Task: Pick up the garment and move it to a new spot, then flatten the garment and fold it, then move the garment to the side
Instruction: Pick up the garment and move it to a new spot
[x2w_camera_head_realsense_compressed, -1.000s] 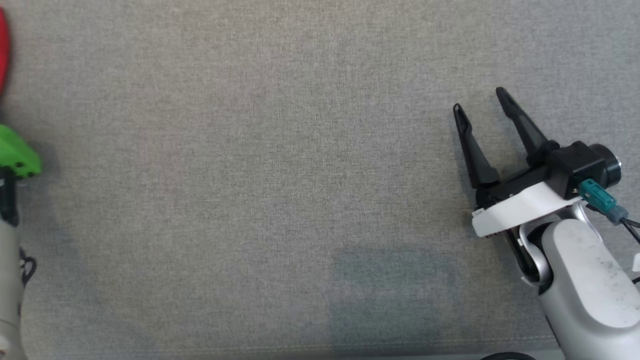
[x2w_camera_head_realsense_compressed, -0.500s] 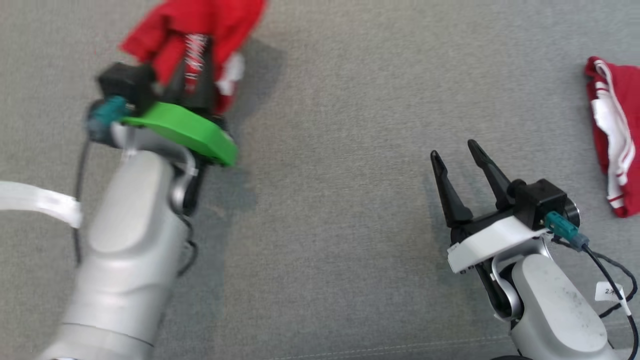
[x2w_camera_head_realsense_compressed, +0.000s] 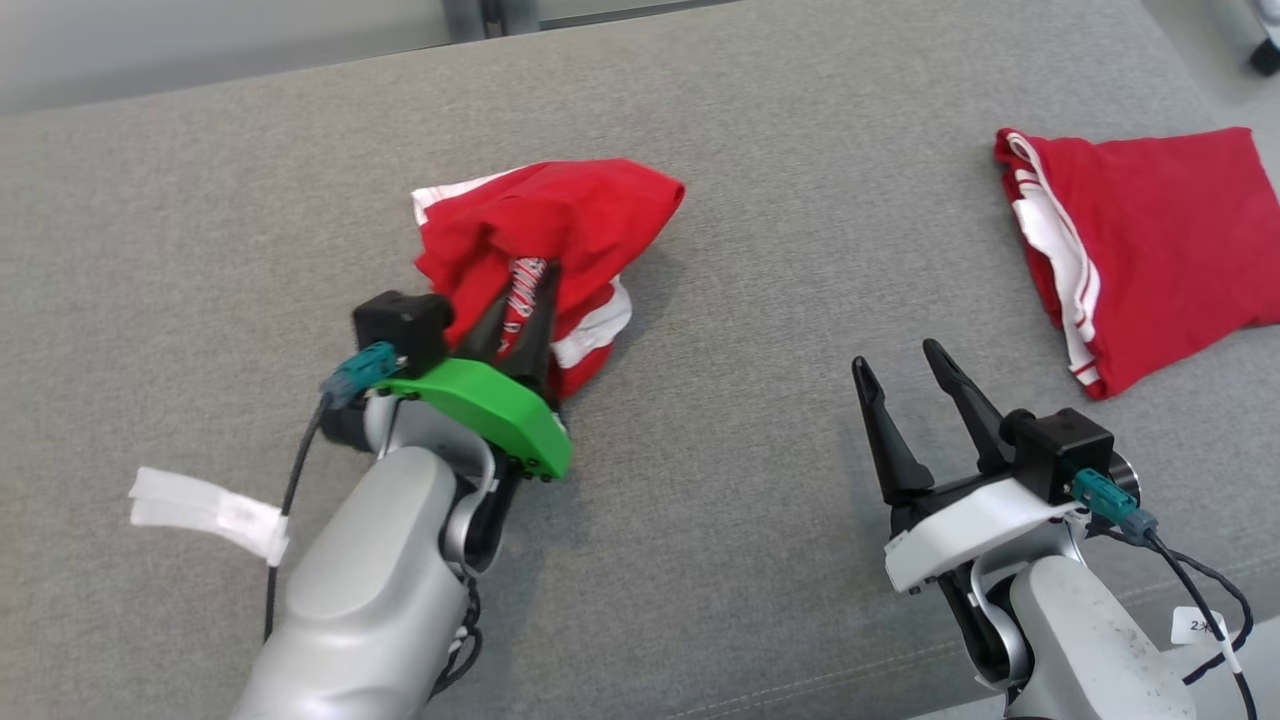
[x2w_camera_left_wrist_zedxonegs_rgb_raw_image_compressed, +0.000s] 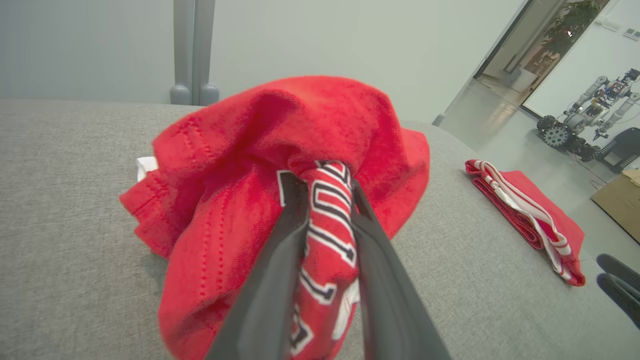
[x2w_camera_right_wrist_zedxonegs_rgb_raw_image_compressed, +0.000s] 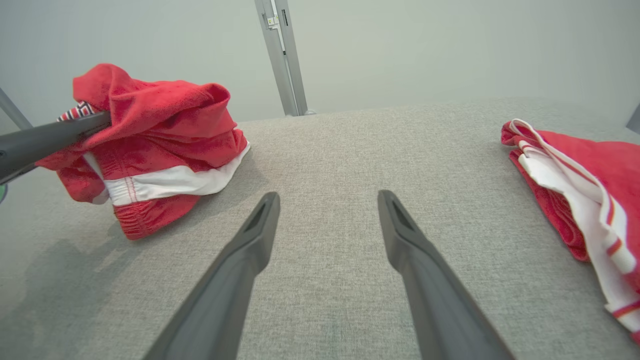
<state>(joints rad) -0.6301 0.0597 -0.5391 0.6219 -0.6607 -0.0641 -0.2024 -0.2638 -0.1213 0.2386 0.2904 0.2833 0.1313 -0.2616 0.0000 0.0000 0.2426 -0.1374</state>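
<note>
One grip only: left pincer (x2w_camera_head_realsense_compressed: 525, 285) clamping bunched red garment (x2w_camera_head_realsense_compressed: 580, 205), bundle lying just ahead of tips; right pincer (x2w_camera_head_realsense_compressed: 896, 354) gaping empty, sitting well apart.

The grey cushion (x2w_camera_head_realsense_compressed: 740, 330) lies bare between my two pincers, a wide lane to cross. On my left side the bunched red garment (x2w_camera_head_realsense_compressed: 570, 205) heaps up around my left gripper (x2w_camera_head_realsense_compressed: 530, 275), which is clamped on a fold of it, and blocks the way ahead. My right gripper (x2w_camera_head_realsense_compressed: 897, 358), fingers spread, has bare cloth ahead. The folded red garment (x2w_camera_head_realsense_compressed: 1150, 230) lies apart to its right. A white tape strip (x2w_camera_head_realsense_compressed: 205, 510) sticks out from the cable of my left arm.
</note>
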